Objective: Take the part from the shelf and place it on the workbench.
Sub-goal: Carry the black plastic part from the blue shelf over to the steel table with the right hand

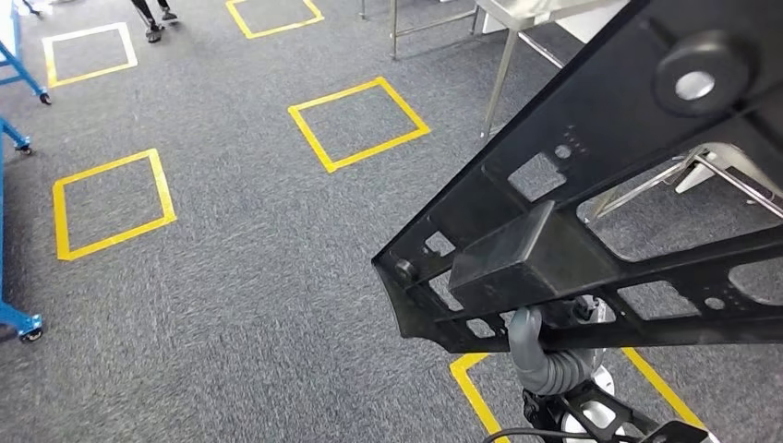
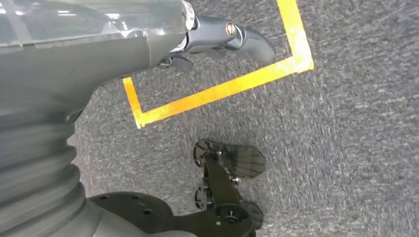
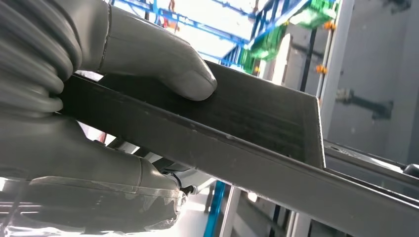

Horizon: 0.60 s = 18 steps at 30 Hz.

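A: The right hand (image 3: 99, 128) clamps the black part (image 1: 591, 212), thumb pressed on its flat face, fingers beneath. Held high, the part fills the right of the head view.

B: How does it lie?

A: Its long axis runs from low by the hand up and away to the right, toward a steel table (image 1: 517, 18) beyond.

B: The other hand?

A: The left hand (image 2: 217, 42) hangs over grey carpet and yellow tape (image 2: 222, 89), holding nothing; whether its fingers are spread or curled I cannot tell.

B: Obstacles?

A: The steel table's legs (image 1: 499, 83) and a person's feet (image 1: 152, 18) far off.
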### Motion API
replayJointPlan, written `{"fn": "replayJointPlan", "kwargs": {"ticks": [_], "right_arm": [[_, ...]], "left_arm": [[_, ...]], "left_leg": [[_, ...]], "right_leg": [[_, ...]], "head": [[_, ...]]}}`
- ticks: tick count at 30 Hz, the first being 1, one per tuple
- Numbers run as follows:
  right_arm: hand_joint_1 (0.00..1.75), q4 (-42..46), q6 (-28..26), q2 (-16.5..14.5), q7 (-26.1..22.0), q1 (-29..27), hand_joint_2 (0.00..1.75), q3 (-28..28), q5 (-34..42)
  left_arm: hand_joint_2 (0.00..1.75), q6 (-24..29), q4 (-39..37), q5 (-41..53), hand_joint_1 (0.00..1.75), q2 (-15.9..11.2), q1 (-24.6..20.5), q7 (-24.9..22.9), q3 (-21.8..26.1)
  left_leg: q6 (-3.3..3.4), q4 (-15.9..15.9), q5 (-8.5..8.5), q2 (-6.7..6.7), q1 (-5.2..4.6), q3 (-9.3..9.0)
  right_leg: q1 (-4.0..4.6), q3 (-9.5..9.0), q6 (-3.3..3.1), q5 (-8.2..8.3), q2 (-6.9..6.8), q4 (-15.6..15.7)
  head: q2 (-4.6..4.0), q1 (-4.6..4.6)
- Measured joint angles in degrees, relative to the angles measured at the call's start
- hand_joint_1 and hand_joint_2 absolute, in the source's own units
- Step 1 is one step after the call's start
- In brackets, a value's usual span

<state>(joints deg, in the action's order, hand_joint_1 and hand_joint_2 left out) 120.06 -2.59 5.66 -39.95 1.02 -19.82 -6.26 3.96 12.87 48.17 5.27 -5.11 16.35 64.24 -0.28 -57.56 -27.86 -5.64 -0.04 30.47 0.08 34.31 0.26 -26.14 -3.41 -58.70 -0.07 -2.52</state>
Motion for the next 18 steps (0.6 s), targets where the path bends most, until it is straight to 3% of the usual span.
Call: {"fn": "replayJointPlan", "kwargs": {"ticks": [1, 3, 4, 6, 7, 8, 9, 10, 11, 13, 14, 16, 18], "right_arm": [[1.75, 0.1, 0.1, -0.1, 0.0, 0.0, 1.75, 0.1, -0.1], [1.75, 0.4, 0.1, -0.6, 0.0, -0.1, 1.75, 0.3, -0.3], [1.75, 0.5, 0.1, -0.8, 0.0, -0.1, 1.75, 0.4, -0.5], [1.75, 0.7, -0.2, -1.3, 0.0, -0.1, 1.75, 0.4, -0.8], [1.75, 0.7, -0.3, -1.5, 0.0, -0.2, 1.75, 0.4, -1.0], [1.75, 0.7, -0.5, -1.5, 0.0, -0.3, 1.75, 0.4, -1.0], [1.75, 0.7, -0.6, -1.5, 0.0, -0.3, 1.75, 0.4, -1.0], [1.75, 0.7, -0.7, -1.5, 0.0, -0.4, 1.75, 0.4, -1.0], [1.75, 0.7, -0.9, -1.5, 0.0, -0.4, 1.75, 0.4, -1.0], [1.75, 0.9, -1.4, -1.5, 0.0, -0.5, 1.75, 0.4, -1.0], [1.75, 1.0, -1.6, -1.5, 0.0, -0.5, 1.75, 0.3, -0.9], [1.75, 1.1, -2.3, -1.5, 0.0, -0.7, 1.75, 0.3, -0.9], [1.75, 1.5, -3.5, -1.3, 0.0, -0.9, 1.75, 0.1, -1.2]], "left_arm": [[1.75, 0.0, 0.0, 0.0, 0.00, 0.0, -0.1, 0.0, 0.0], [1.75, 0.0, 0.0, 0.1, 0.00, 0.0, -0.2, 0.0, 0.0], [1.75, 0.0, 0.0, 0.1, 0.00, 0.0, -0.2, 0.0, 0.0], [1.75, 0.1, 0.0, 0.1, 0.00, 0.1, 0.0, -0.1, 0.0], [1.75, 0.1, 0.0, 0.1, 0.00, 0.1, 0.1, -0.1, 0.0], [1.75, 0.1, 0.0, 0.1, 0.00, 0.1, 0.2, -0.2, 0.0], [1.75, 0.1, 0.0, 0.1, 0.00, 0.1, 0.3, -0.2, 0.0], [1.75, 0.1, 0.0, 0.1, 0.00, 0.1, 0.2, -0.2, 0.0], [1.75, 0.1, 0.0, 0.1, 0.00, 0.0, 0.2, -0.2, 0.0], [1.75, 0.1, 0.0, 0.1, 0.00, -0.1, 0.2, -0.2, 0.1], [1.75, 0.2, 0.0, 0.1, 0.00, -0.1, 0.2, -0.2, 0.1], [1.75, 0.2, 0.0, 0.0, 0.00, -0.2, 0.1, -0.2, 0.2], [1.75, 0.3, 0.0, -0.2, 0.00, -0.3, -0.1, 0.1, 0.3]], "left_leg": [[-0.32, 0.0, -0.14, -0.38, 0.05, -0.14], [-0.93, -1.3, -1.34, 0.84, 0.30, 0.12], [-1.16, -3.5, -2.76, 2.13, 0.43, 1.02], [-1.36, -10.9, -6.43, 4.33, 0.57, 4.48], [-1.40, -14.4, -7.59, 4.73, 0.59, 6.25], [-1.40, -16.2, -7.67, 4.92, 0.60, 7.35], [-1.34, -15.9, -6.59, 5.05, 0.60, 7.43], [-1.21, -13.3, -4.60, 5.28, 0.62, 6.49], [-1.03, -9.4, -2.28, 6.16, 0.65, 4.87], [-0.66, -2.6, 0.30, 8.36, 0.75, 2.05], [-0.48, -1.0, 0.57, 9.11, 0.72, 1.40], [-0.02, -0.5, 0.49, 8.63, 0.64, 1.11], [0.73, 0.1, 0.94, 7.47, 0.82, 0.85]], "right_leg": [[-0.06, -0.03, -0.36, 0.09, 0.68, 0.1], [-0.26, -0.25, -1.08, 0.33, 1.85, 0.6], [-0.41, -0.38, -1.45, 0.45, 2.40, 0.8], [-0.32, -0.36, -1.86, 0.48, 3.63, 0.8], [-0.26, -0.35, -1.95, 0.49, 4.38, 0.7], [-0.22, -0.34, -1.97, 0.48, 5.17, 0.6], [-0.21, -0.36, -1.95, 0.47, 5.96, 0.6], [-0.22, -0.41, -1.91, 0.45, 6.72, 0.5], [-0.28, -0.42, -1.82, 0.40, 7.43, 0.4], [-0.28, -0.20, -1.35, 0.34, 8.75, 0.0], [-0.34, -0.02, -1.01, 0.37, 9.30, 0.0], [-0.46, 0.26, -0.23, 0.63, 10.33, 0.1], [-0.39, 0.76, 0.35, 0.01, 9.29, -0.7]], "head": [[0.01, 0.00], [0.01, -0.01], [0.01, -0.01], [0.00, -0.01], [0.00, -0.01], [0.00, -0.01], [0.00, -0.01], [0.00, -0.01], [0.00, -0.01], [0.00, 0.00], [0.00, -0.01], [0.00, -0.01], [0.00, 0.01]]}}
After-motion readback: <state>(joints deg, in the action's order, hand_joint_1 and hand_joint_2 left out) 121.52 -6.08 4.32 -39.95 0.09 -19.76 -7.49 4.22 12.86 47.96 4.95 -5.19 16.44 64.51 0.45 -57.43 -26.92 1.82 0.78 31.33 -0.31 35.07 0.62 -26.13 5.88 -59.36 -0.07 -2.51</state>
